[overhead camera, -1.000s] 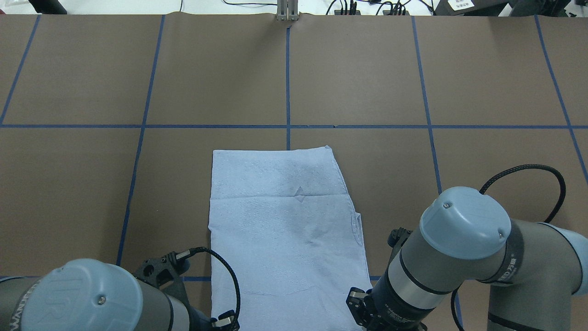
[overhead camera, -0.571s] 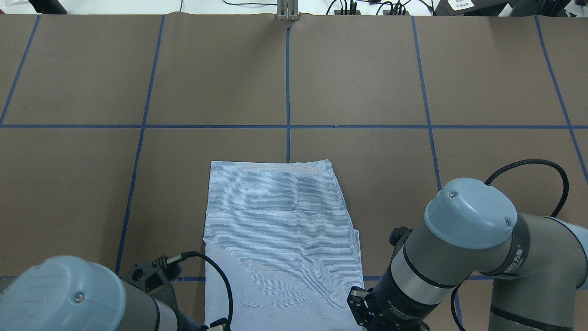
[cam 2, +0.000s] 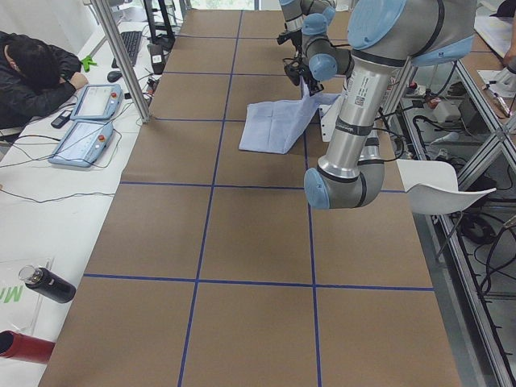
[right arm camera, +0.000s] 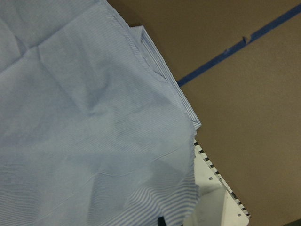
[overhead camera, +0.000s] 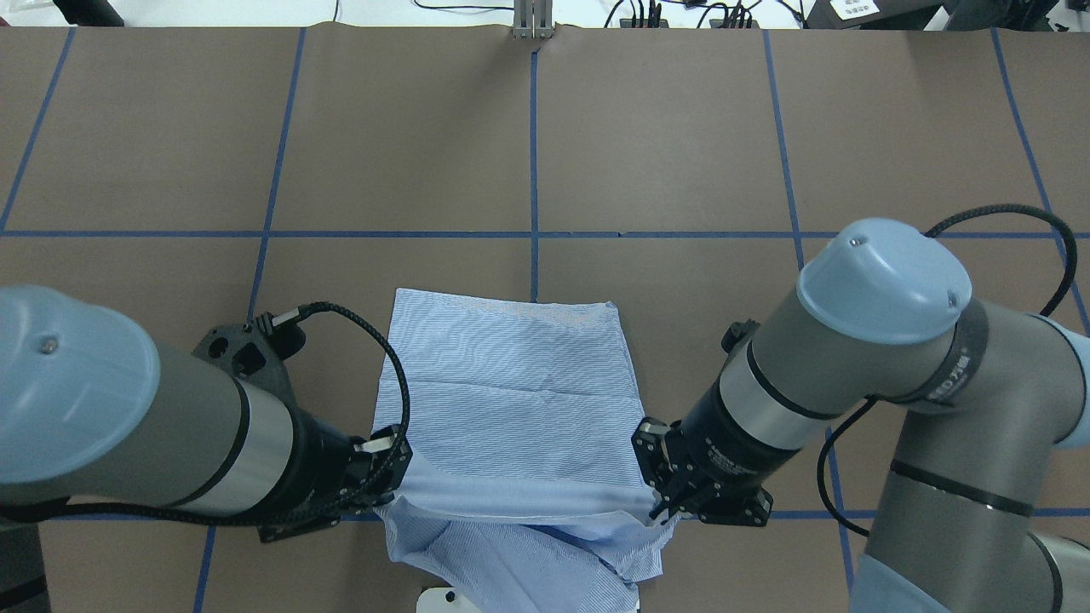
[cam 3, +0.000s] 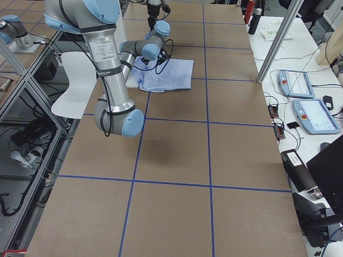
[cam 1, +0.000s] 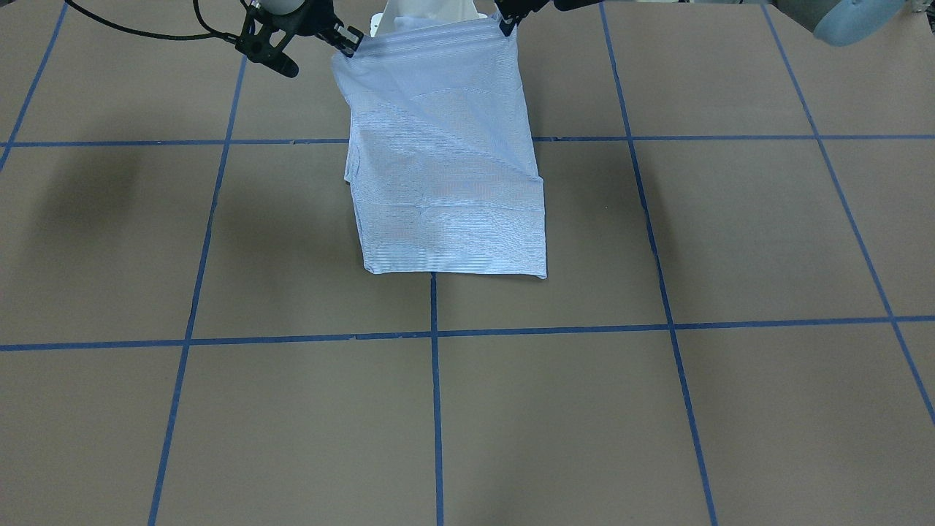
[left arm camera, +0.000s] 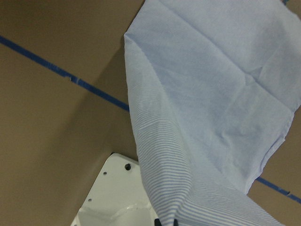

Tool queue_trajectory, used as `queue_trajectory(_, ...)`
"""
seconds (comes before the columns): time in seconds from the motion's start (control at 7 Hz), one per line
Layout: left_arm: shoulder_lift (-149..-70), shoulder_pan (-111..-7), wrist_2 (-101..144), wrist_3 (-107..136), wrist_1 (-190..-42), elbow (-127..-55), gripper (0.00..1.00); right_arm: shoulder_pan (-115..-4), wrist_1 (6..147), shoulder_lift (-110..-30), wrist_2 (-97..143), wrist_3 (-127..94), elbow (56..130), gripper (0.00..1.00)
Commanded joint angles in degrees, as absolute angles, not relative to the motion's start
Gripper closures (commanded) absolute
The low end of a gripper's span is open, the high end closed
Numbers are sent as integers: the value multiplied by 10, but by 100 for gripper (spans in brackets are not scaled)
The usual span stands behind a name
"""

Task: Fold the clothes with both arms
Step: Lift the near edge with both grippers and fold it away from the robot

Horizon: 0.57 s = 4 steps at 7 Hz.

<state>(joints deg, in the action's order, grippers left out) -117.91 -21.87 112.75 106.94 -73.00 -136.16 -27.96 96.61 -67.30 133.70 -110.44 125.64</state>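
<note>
Shirt (overhead camera: 511, 375), light blue with fine white stripes, folded to a narrow panel, sits mid-table on the robot's side. Its far hem lies flat on the table (overhead camera: 681, 153), just short of the cross tape line (overhead camera: 383, 234) and laid over the centre tape line (overhead camera: 534, 153). The near edge is lifted off the surface and stretched between the 2 grippers. Loose cloth sags below it over the white pedestal base (overhead camera: 438, 600)

Left gripper (overhead camera: 393, 466): jaws pinched down on the shirt's near corner on its side. Right gripper (overhead camera: 660, 504): jaws likewise closed on the opposite near corner. Both wrist cams show cloth running right into the fingertips

Room: open brown table beyond the far hem and out to both sides. Left arm (overhead camera: 170, 434) and right arm (overhead camera: 817, 375) flank the shirt, elbows wide, apart from each other

Around: metal post (overhead camera: 532, 21) at the far table edge, well apart from the shirt. The side bench in the exterior left view carries 2 teach pendants (cam 2: 97, 101), a person (cam 2: 32, 76) leaning on it and an upright pole (cam 2: 121, 60), all well off the shirt
</note>
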Motion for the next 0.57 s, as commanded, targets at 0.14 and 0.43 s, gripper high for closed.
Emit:
queue_trajectory(0.14, -1187, -297, 1126, 975, -739, -1278, 100, -367, 962, -595, 1330, -1039, 1146, 100)
queue_trajectory(0.43, -1187, -325, 1123, 971, -792, -1222, 100, -396, 962, -549, 1329, -1009, 1064, 100)
